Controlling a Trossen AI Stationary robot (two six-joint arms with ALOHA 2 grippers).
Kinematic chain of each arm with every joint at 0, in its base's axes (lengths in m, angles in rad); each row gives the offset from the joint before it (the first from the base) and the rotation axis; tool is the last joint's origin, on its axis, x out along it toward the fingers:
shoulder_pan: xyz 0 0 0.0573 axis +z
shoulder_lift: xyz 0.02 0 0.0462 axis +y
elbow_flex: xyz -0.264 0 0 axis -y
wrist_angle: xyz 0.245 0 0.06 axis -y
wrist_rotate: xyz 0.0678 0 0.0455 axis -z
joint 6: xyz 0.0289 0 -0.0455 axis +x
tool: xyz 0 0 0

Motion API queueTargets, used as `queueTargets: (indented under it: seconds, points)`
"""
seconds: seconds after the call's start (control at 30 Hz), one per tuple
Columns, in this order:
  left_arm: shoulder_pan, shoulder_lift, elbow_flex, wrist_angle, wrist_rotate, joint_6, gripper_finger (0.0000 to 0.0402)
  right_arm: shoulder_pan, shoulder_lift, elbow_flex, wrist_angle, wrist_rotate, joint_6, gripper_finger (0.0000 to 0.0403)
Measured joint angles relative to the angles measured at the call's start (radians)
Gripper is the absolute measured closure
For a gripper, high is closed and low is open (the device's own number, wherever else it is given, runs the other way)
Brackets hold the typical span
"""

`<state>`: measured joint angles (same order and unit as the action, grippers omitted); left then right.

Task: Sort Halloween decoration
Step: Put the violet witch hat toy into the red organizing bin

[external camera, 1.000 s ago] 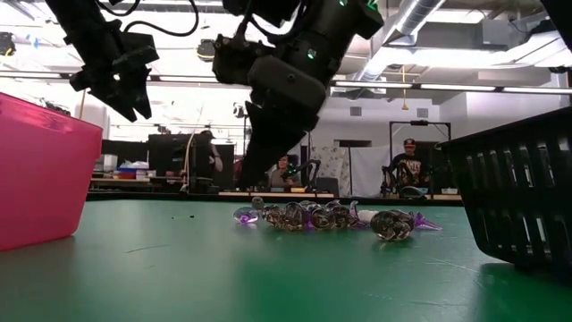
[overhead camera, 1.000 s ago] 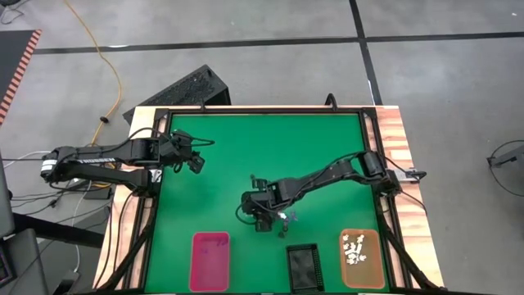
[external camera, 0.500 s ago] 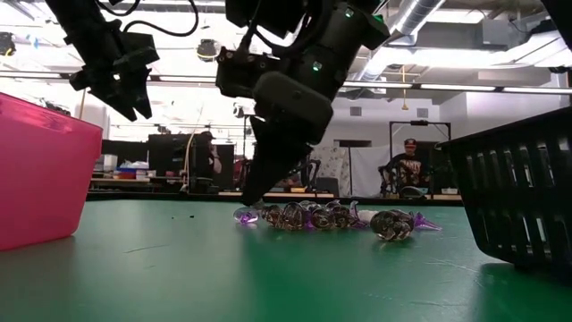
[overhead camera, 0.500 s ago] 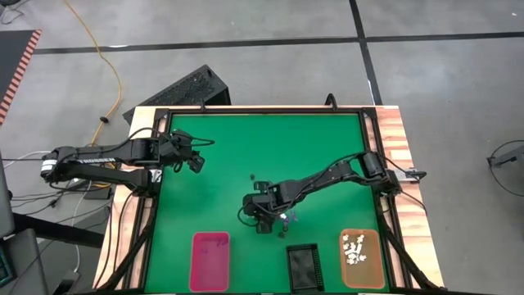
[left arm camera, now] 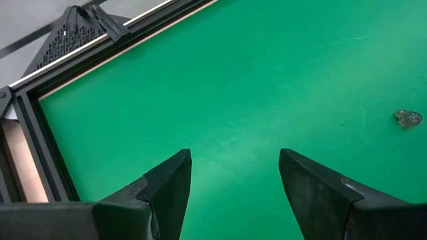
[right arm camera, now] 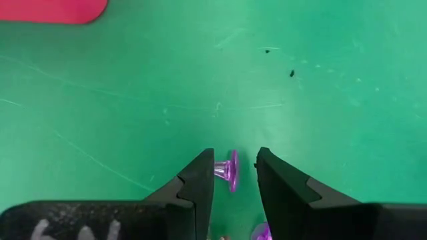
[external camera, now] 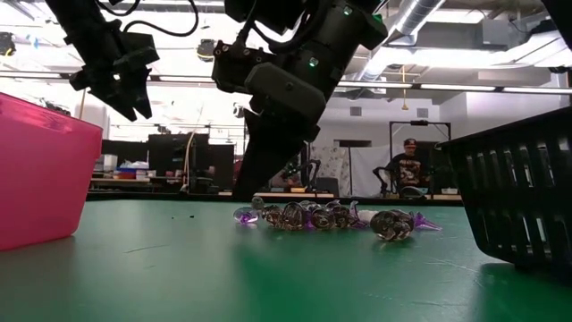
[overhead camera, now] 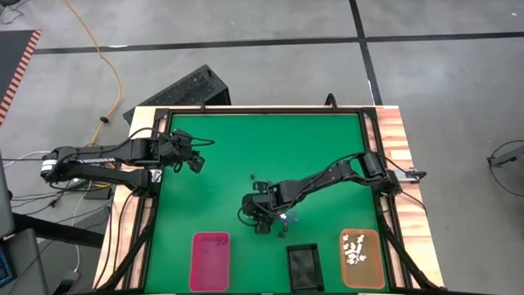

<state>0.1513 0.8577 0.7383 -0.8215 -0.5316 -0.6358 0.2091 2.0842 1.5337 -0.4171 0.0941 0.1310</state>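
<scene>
Trinket pile (overhead camera: 285, 218) mid-table, three trays (overhead camera: 210, 260) along near edge, trinkets (overhead camera: 356, 250) in rightmost

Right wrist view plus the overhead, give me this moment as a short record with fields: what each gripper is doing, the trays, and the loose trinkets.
right gripper: low over the mat, jaws around a purple trinket, contact unclear
left gripper: open, waiting above bare green mat near the left edge
loose pile: purple trinkets clustered on the mat
pink tray: looks empty
black tray: contents not visible
orange tray: holds white trinkets
</scene>
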Motion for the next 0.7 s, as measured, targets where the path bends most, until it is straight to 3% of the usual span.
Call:
queueTargets:
  seconds: [0.53, 0.7]
  points:
    - [0.0, 0.0, 0.0, -0.002, 0.0, 0.004, 0.0183, 0.001, 0.037, -0.001, 0.0, -0.014, 0.005, 0.0265]
    - [0.0, 0.0, 0.0, -0.004, 0.001, 0.007, 0.0183, 0.002, 0.042, 0.0, -0.021, -0.02, 0.012, 0.0286]
